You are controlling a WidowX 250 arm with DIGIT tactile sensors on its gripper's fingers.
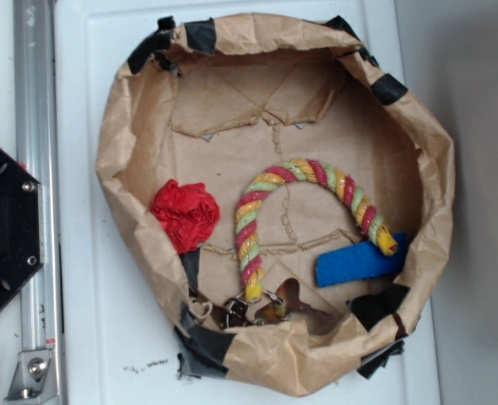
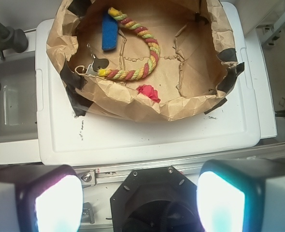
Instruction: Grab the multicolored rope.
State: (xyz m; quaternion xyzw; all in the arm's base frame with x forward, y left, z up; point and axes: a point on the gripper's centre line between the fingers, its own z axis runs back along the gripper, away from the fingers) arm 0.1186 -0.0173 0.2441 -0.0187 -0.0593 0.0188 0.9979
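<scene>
Rope [image 1: 304,190], one twisted arch, lies in one crumpled paper bowl [image 1: 122,135] beside one wrinkled red ball [image 1: 186,213]; pincer [image 2: 139,203] open.

The multicolored rope [image 1: 270,181] [image 2: 147,43] twists red, yellow, pale green and pink strands, ending in plain yellow tips. Beside it lie a bright red crumpled paper ball [image 1: 185,213] [image 2: 148,92] and a solid blue strip [image 1: 360,261] [image 2: 109,31]. They sit in a tan brown paper bowl [image 1: 127,126] [image 2: 133,104] patched with black tape, on a white surface [image 1: 105,337] [image 2: 147,137]. The gripper [image 2: 140,200] shows grey fingers [image 2: 34,198] with pale, glowing pads.
</scene>
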